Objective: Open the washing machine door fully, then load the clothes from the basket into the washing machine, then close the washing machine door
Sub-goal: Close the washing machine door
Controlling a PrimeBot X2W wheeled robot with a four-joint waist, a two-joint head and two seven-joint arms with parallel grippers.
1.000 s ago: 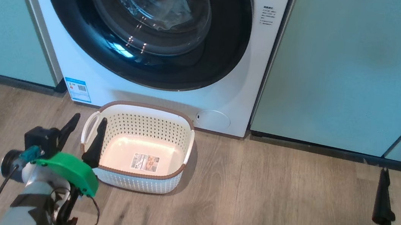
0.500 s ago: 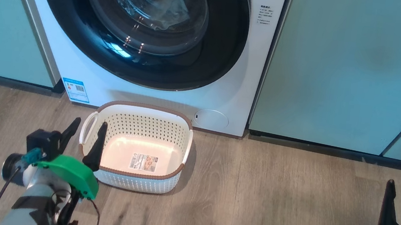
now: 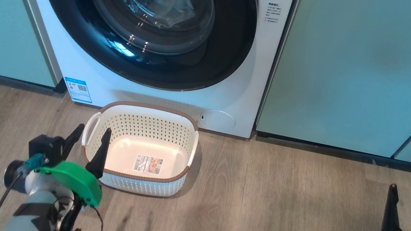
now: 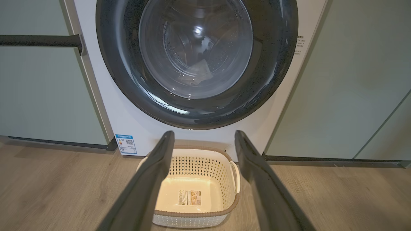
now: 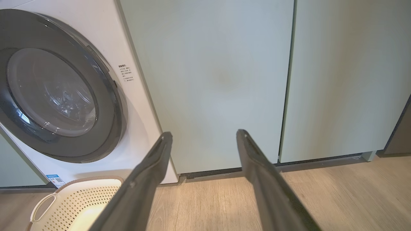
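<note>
The washing machine (image 3: 264, 79) stands with its door (image 3: 228, 55) shut, black rim flat against the white front. A pale piece of the clothes (image 3: 175, 8) shows behind the glass inside the drum, also in the left wrist view (image 4: 200, 72). On the floor before the machine sits the basket (image 3: 149, 128), holding nothing but its label sticker. My left gripper (image 3: 94, 129) is open beside the basket's left handle, its right finger over the rim. My right gripper (image 3: 408, 190) is open far to the right, above bare floor.
Pale green cabinet panels (image 3: 352, 70) flank the machine on both sides. A dark handle bar (image 4: 38, 40) runs along the left cabinet. Wood floor (image 3: 277, 203) stretches between the basket and my right gripper.
Both grippers have stayed about where they were. The camera has shifted a little. Basket and door stay as they were.
</note>
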